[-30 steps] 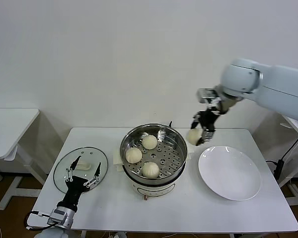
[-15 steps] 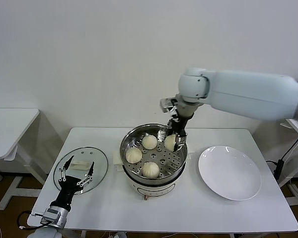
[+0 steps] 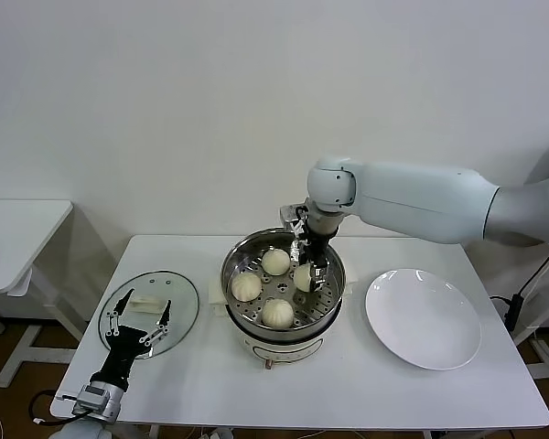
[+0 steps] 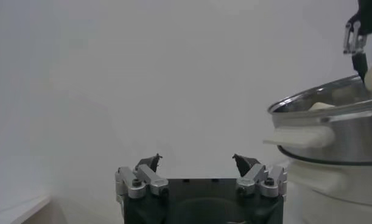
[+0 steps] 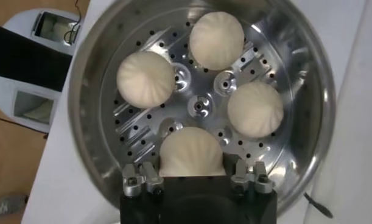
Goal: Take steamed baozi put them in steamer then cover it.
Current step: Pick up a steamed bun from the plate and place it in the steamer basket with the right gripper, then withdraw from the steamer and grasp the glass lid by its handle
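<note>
Reaching into the steamer (image 3: 284,283) at frame centre, the right gripper (image 3: 304,273) pinches a bun (image 3: 302,277), lower than a second ago; left gripper (image 3: 135,318) stays spread, lower left. Right wrist view: four buns (image 5: 145,77) in the tray.

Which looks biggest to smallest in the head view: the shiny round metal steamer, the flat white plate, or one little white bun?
1. Shiny round metal steamer and flat white plate: look about alike, can't rank.
2. Little white bun: smallest.
</note>
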`<state>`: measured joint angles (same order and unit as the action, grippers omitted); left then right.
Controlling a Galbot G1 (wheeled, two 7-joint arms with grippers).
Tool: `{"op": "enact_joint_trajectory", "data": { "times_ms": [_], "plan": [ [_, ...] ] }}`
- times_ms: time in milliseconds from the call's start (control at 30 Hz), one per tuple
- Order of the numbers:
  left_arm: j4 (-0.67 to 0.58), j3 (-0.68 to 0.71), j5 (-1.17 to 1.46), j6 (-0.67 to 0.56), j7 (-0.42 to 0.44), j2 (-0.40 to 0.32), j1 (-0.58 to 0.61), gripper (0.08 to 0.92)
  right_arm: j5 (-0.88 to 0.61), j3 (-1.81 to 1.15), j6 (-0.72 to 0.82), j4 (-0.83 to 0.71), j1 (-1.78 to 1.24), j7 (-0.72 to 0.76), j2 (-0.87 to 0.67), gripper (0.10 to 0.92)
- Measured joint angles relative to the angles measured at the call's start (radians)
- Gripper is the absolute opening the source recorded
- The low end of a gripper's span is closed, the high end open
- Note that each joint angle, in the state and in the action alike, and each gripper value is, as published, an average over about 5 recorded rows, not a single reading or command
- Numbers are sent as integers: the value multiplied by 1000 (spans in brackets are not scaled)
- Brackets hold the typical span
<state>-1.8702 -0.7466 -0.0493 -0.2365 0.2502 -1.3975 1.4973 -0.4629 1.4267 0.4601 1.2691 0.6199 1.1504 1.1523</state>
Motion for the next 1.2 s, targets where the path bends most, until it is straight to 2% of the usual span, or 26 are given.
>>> {"op": "enact_joint_trajectory", "data": {
  "times_ms": [400, 633, 733, 967, 1200],
  "plan": [
    [-3, -1, 0, 0, 0, -2, 6, 823, 42, -24, 2, -22, -49, -2, 7, 695],
    [-4, 0, -1, 0, 0, -5, 7, 823, 45, -36, 2, -8, -55, 0, -7, 812],
    [-5, 2, -2, 0, -1, -6, 9, 823, 38, -44, -2, 2, -44, 7, -20, 821],
    [-20, 9, -4, 1, -8, -9, 18, 823, 7, -68, -23, 38, 22, 44, -93, 823],
    [-43, 23, -9, 13, -22, -14, 18, 823, -26, -161, -46, 91, 39, 59, -240, 823]
  ]
}}
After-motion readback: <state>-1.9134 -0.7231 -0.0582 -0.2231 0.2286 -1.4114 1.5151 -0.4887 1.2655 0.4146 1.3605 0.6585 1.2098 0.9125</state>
